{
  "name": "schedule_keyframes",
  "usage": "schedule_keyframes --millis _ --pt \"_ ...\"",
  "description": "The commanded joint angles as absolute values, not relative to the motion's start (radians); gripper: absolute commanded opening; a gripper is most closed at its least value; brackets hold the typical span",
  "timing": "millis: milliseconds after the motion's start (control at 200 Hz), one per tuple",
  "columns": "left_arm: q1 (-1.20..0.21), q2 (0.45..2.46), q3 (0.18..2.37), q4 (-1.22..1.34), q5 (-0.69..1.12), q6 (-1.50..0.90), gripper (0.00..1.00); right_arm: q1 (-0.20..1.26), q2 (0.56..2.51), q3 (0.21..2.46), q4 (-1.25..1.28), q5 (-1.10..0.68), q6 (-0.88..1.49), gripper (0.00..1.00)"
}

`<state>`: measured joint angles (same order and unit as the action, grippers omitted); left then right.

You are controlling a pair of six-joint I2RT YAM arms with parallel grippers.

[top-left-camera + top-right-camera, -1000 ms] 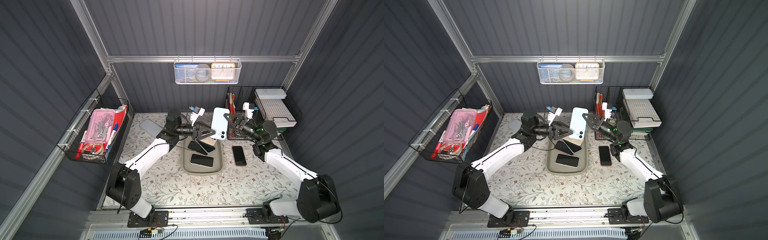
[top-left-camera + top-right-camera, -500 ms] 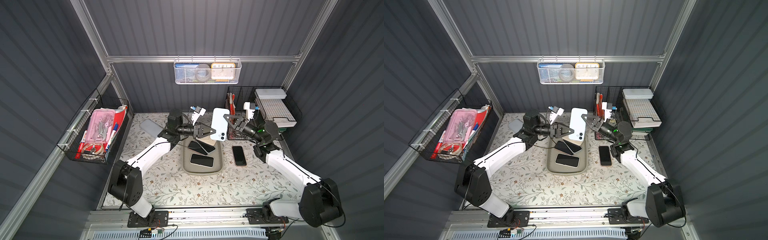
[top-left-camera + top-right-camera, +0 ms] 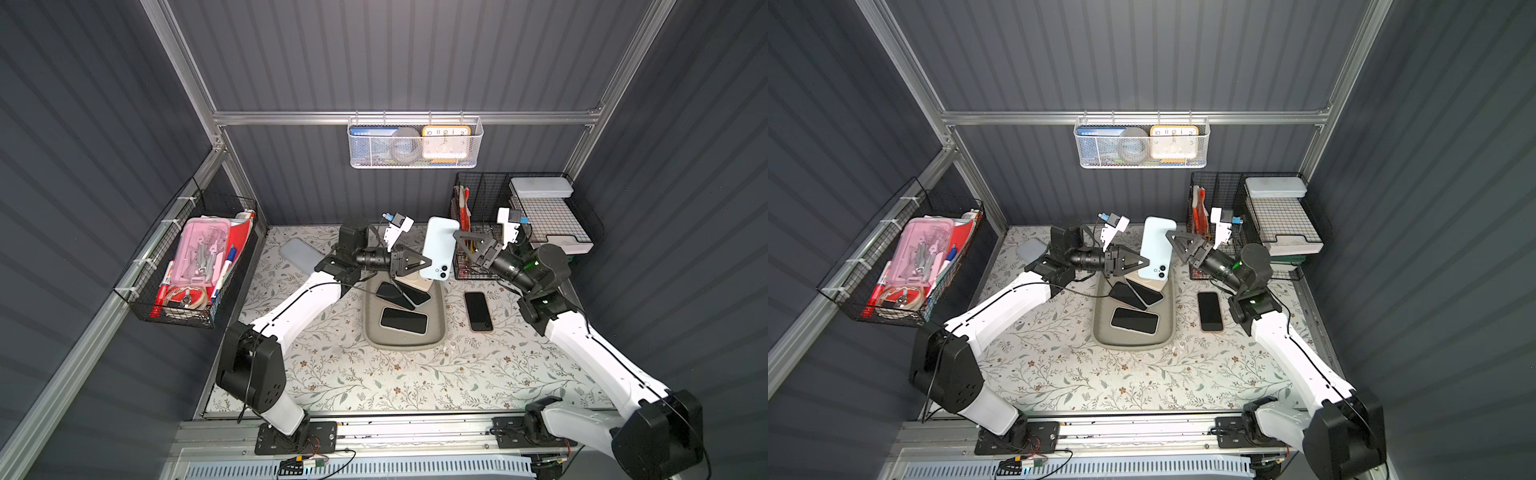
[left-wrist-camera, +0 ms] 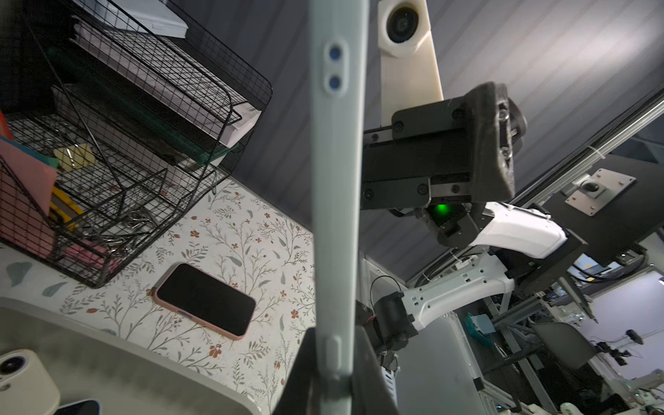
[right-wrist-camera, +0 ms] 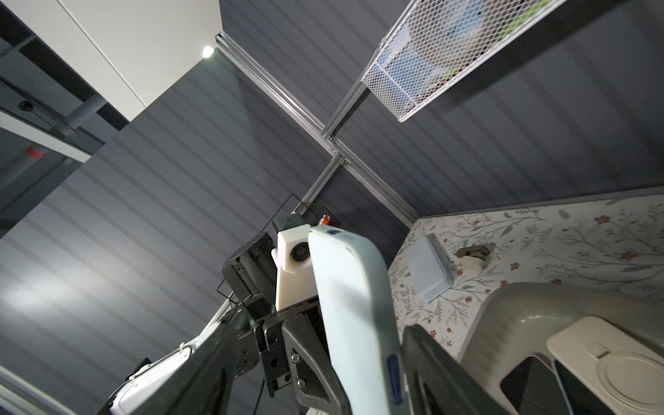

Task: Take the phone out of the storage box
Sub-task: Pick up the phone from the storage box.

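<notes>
The phone (image 3: 440, 245) stood upright, camera end down, above the far end of the box (image 3: 405, 341) and lifted off its rim. The left pincer (image 3: 429, 263) pinched one long side near the camera. The right pincer (image 3: 456, 235) was spread, its jaws straddling the opposite side. A wire basket (image 3: 478, 191) stood just behind it. Open bench (image 3: 374, 382) lay before the box. The clock (image 3: 446, 143) showed 10, 11, 12, 1, 2.

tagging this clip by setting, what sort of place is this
Probably a robot lab cell dressed as a desk nook: aluminium frame around dark panel walls, a wire basket of stationery, two robot arms mounted at the floral tabletop.
</notes>
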<state>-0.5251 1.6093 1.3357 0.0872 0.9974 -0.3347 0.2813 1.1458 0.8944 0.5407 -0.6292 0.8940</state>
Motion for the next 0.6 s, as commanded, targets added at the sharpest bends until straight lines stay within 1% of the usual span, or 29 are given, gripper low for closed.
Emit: schedule_keyframes --millis 0,55,105,145,205,260,370,595 --pt "-0.525 1.576 1.387 -0.023 0.887 -0.189 0.0 0.281 1.102 0.867 0.386 -0.571 0.764 0.77" --pt "-0.525 1.575 1.408 -0.089 0.856 -0.133 0.0 0.279 1.071 0.869 0.296 -0.552 0.716 0.77" --pt "-0.525 1.576 1.408 -0.087 0.836 -0.139 0.0 0.278 1.035 0.873 0.203 -0.524 0.654 0.77" --pt "-0.525 1.583 1.467 -0.112 0.825 -0.142 0.0 0.277 1.004 0.889 0.115 -0.488 0.604 0.77" --pt "-0.525 1.594 1.524 -0.193 0.788 -0.045 0.0 0.276 0.965 0.918 0.001 -0.445 0.513 0.8" --pt "-0.525 1.601 1.552 -0.189 0.738 -0.033 0.0 0.277 0.94 0.945 -0.09 -0.39 0.465 0.81" --pt "-0.525 1.61 1.577 -0.189 0.724 -0.028 0.0 0.273 0.916 0.974 -0.203 -0.353 0.447 0.81" --pt "-0.525 1.643 1.574 -0.18 0.67 0.035 0.0 0.272 0.95 1.022 -0.269 -0.398 0.51 0.81"
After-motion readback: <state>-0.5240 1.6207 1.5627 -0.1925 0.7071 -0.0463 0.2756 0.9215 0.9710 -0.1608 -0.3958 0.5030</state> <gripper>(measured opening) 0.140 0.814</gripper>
